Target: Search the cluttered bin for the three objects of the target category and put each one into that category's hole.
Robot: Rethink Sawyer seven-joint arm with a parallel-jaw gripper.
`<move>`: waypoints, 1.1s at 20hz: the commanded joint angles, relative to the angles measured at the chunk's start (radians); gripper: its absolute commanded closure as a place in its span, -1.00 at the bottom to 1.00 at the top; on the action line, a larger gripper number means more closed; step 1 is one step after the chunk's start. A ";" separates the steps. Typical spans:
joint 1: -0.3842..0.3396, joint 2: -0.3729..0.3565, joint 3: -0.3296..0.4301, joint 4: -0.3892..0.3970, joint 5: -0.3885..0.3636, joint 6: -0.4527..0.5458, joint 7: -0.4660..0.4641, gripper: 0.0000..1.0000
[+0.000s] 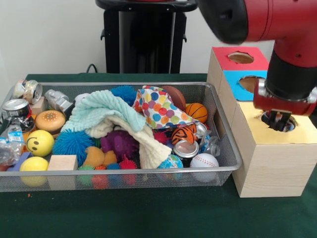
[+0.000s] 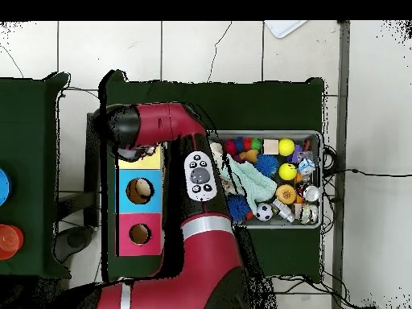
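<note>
The wire mesh bin holds a pile of clutter. One white polka-dot cloth lies bunched on top at the back right of the pile, partly under a mint-green and cream towel. One other dotted cloth shows. My gripper hangs at the round hole of the yellow-topped box, right of the bin, with its tips down inside the box. The other dotted cloth shows in the hole. In the overhead view the arm covers the gripper and most of the yellow top.
The blue-topped box and the red-topped box stand behind the yellow one. The bin also holds balls, cans, a wooden block, spiky toys and a baseball. In the overhead view the arm crosses the bin's left end.
</note>
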 commanded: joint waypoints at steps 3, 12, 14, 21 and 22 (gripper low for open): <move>-0.006 0.173 0.080 0.023 -0.023 -0.144 -0.020 1.00; 0.009 0.226 0.052 -0.035 -0.047 -0.160 -0.016 1.00; 0.009 0.197 0.051 -0.009 -0.042 -0.136 -0.016 1.00; 0.006 0.091 0.045 0.034 -0.015 0.002 -0.024 1.00; 0.007 0.062 0.043 0.045 -0.008 0.035 -0.025 1.00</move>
